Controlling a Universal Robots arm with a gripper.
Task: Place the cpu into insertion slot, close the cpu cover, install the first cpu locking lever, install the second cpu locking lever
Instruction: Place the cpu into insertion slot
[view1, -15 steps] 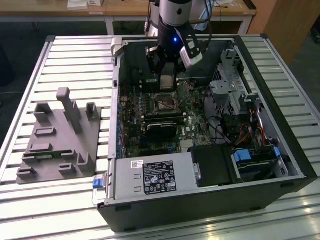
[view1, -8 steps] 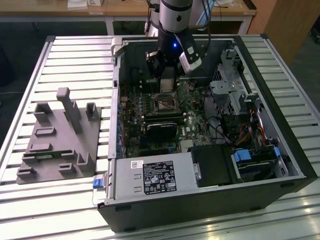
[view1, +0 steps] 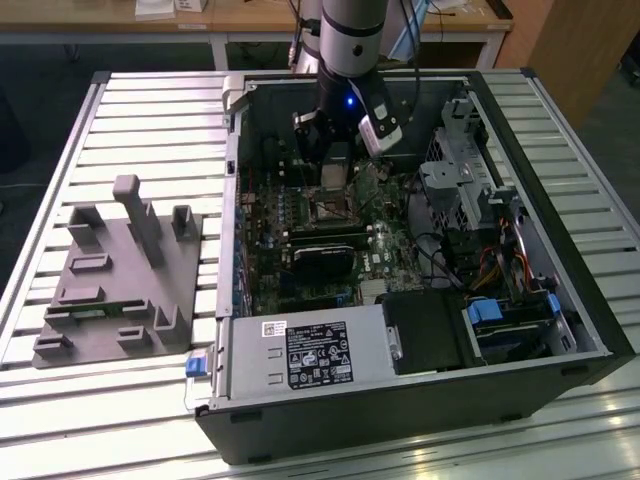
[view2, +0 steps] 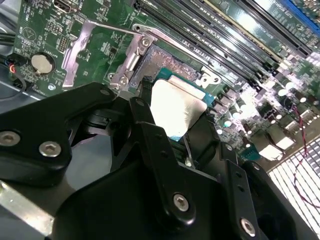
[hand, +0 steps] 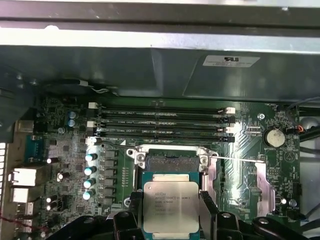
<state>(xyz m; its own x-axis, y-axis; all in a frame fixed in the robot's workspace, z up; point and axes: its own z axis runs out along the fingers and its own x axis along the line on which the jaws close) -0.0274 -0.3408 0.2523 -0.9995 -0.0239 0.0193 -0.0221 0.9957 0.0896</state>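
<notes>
My gripper (hand: 170, 216) is shut on the cpu (hand: 170, 202), a flat square chip with a grey metal face, one black finger (hand: 131, 216) on each side edge. The cpu hangs just above and slightly short of the insertion slot (hand: 170, 163), a dark square socket in a silver frame on the green board. In the second wrist view the cpu (view2: 175, 105) sits tilted over the slot (view2: 167, 62). The cpu cover (hand: 261, 182) is swung open to one side of the socket. In the exterior view the gripper (view1: 335, 170) stands over the slot (view1: 335, 207) inside the open computer case.
Long black memory slots (hand: 160, 125) run just beyond the socket. A thin lever wire (hand: 235, 159) crosses its far edge. A row of capacitors (hand: 90, 175) and a coin battery (hand: 273, 136) flank it. Case walls (view1: 232, 200), drive bays (view1: 460, 170) and a grey fixture block (view1: 120, 270) surround the area.
</notes>
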